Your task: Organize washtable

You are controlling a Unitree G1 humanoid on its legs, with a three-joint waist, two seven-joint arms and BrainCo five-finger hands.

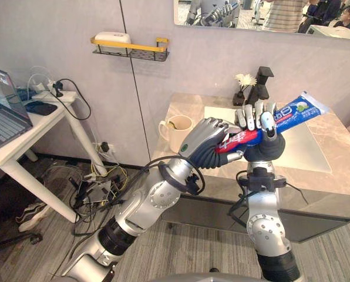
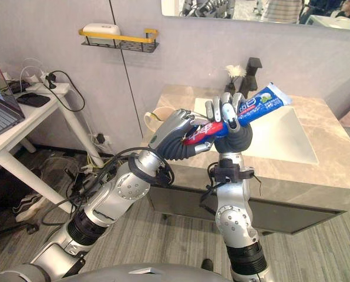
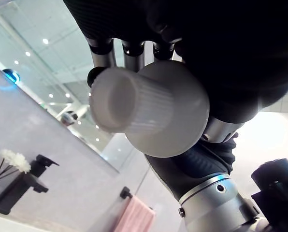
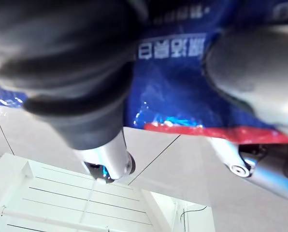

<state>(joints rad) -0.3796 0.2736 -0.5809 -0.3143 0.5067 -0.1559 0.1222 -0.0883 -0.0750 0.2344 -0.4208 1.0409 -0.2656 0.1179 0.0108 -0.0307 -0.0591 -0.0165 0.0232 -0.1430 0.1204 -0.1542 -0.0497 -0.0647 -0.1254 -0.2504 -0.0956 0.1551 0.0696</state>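
Observation:
A blue, white and red toothpaste tube (image 1: 292, 113) is held in the air in front of the washtable, its flat end pointing up and to the right. My left hand (image 1: 207, 141) reaches in from the left and curls round the red cap end. The white cap (image 3: 134, 104) sticks out past its fingers. My right hand (image 1: 263, 147) stands upright under the tube, its fingers (image 1: 249, 117) and thumb pinching the middle. The blue body of the tube (image 4: 178, 72) lies across that hand.
The beige stone washtable (image 1: 187, 106) has a sunken white basin (image 1: 307, 153). On it stand a cream mug (image 1: 176, 130), a black faucet (image 1: 262, 82) and a small vase of white flowers (image 1: 244, 87). A wall shelf (image 1: 131, 50) holds soap. A white desk (image 1: 22, 138) stands at the left.

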